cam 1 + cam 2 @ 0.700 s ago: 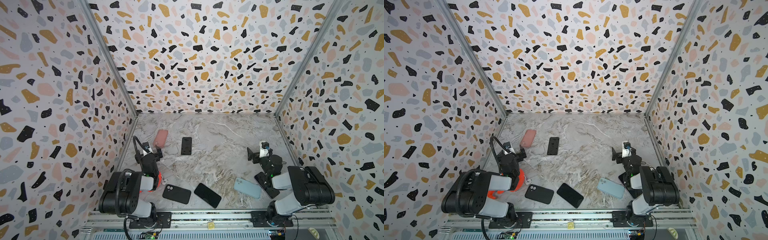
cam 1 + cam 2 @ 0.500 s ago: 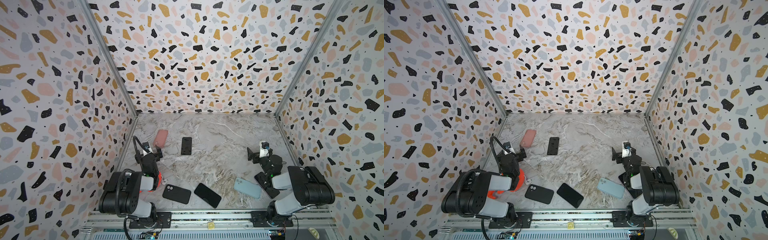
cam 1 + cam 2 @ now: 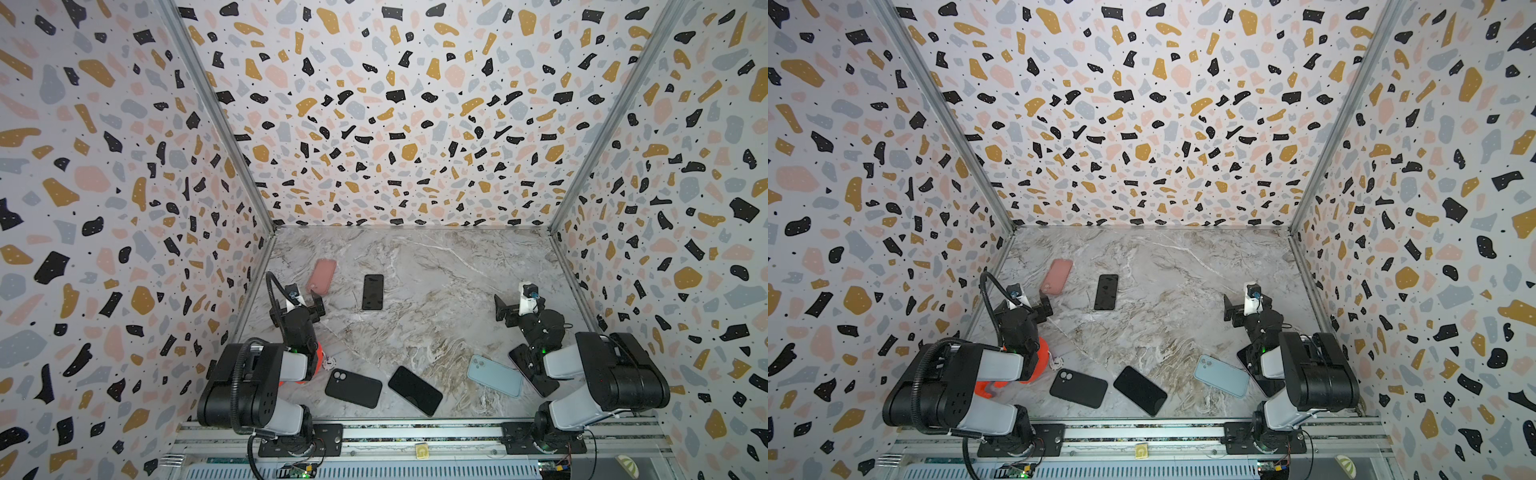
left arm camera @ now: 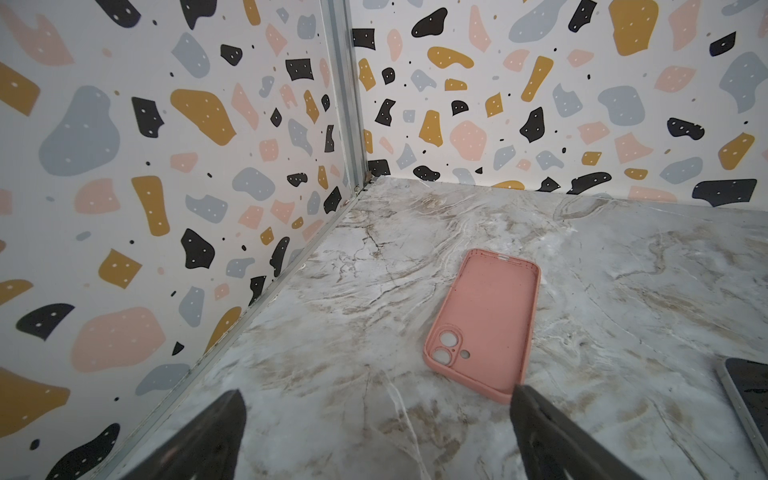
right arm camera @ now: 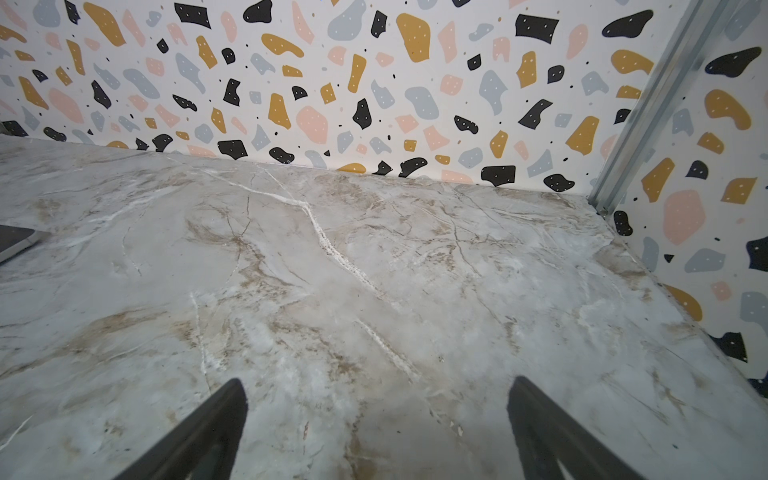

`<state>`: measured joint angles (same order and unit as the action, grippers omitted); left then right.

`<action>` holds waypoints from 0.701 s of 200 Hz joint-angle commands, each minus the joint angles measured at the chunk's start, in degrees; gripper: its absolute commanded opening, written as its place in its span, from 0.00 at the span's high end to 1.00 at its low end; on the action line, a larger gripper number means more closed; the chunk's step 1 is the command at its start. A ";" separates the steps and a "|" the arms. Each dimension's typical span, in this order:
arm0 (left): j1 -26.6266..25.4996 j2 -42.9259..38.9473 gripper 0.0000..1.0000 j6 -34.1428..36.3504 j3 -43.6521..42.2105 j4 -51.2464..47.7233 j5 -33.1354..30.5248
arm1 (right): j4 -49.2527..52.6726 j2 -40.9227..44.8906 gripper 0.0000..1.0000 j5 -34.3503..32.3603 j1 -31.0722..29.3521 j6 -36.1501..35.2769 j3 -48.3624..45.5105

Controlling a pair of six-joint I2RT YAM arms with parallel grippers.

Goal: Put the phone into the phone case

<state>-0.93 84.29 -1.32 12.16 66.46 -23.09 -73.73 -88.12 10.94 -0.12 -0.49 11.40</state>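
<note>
My left fingers (image 4: pixel 376 419), spread and empty, sit just short of the pink phone case (image 4: pixel 486 324) (long axis pointing away); right fingers (image 5: pixel 376 415) also spread, well apart.

three phones (image 3: pixel 372 291), three phone cases (image 3: pixel 321 276), two arms (image 3: pixel 257 376)

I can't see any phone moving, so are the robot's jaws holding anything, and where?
Nothing is held. The left gripper is open, just short of the pink case; the right gripper is open over bare table.
</note>
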 commanded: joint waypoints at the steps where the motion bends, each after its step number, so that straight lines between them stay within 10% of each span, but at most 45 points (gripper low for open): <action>1: -0.39 -0.53 0.00 -0.26 0.25 2.80 -1.15 | -0.90 0.69 0.01 0.57 -0.08 0.02 0.43; 140: -0.39 -0.67 0.00 -0.25 0.14 2.89 -1.08 | -1.32 0.92 0.01 0.49 -0.09 -0.03 0.04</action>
<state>-1.04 84.29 -1.32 12.16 66.46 -23.22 -73.76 -88.12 10.94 -0.12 -0.49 11.40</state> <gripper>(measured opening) 0.999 0.990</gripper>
